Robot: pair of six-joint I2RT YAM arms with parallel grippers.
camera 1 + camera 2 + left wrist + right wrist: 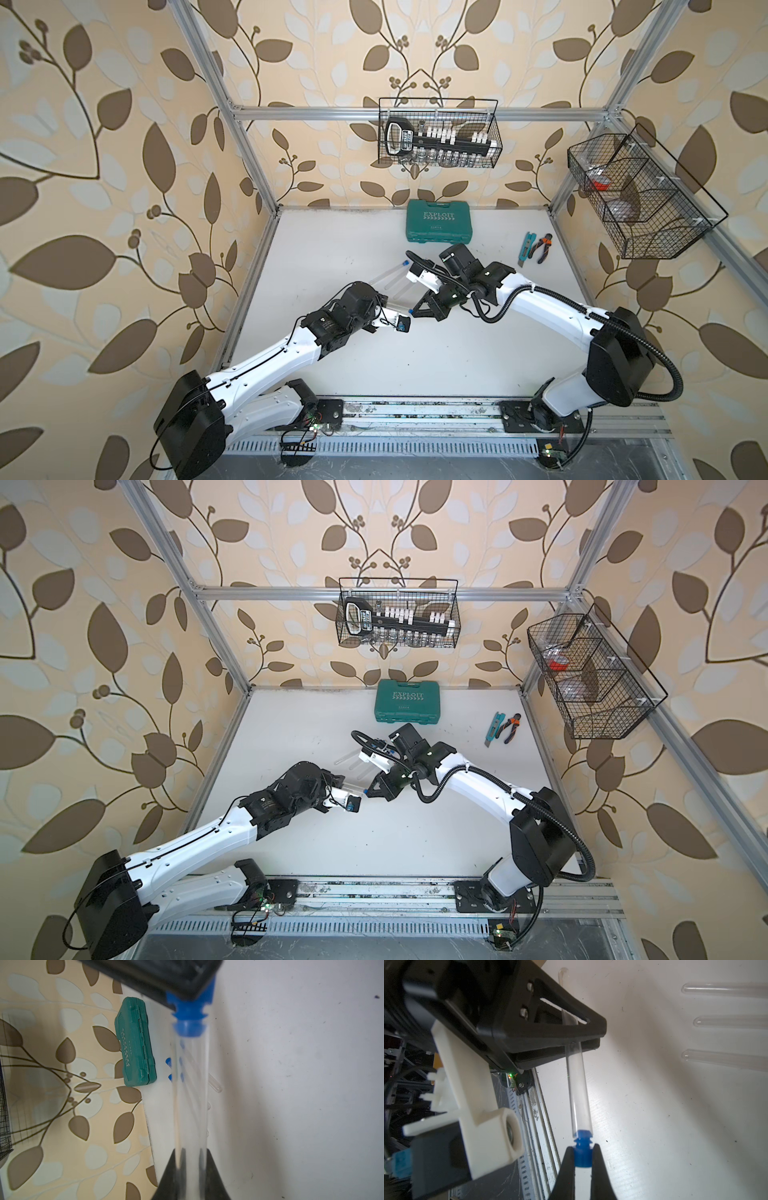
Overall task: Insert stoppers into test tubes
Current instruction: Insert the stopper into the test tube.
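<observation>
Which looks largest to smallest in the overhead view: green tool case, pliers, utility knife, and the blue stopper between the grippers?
In a top view:
1. green tool case
2-3. utility knife and pliers: too alike to rank
4. blue stopper

My right gripper (pixel 583 1147) is black; stopper (pixel 582 1135) bright blue; tube (pixel 578 1088) clear; case (pixel 440 221) at 12 o'clock teal; wallpaper (pixel 104 199) beige, brown leaves.

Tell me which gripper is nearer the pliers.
Right. The right gripper, pinching the blue stopper, is on the pliers' side; the left gripper, holding the test tube, sits beyond it, farther off.
</observation>
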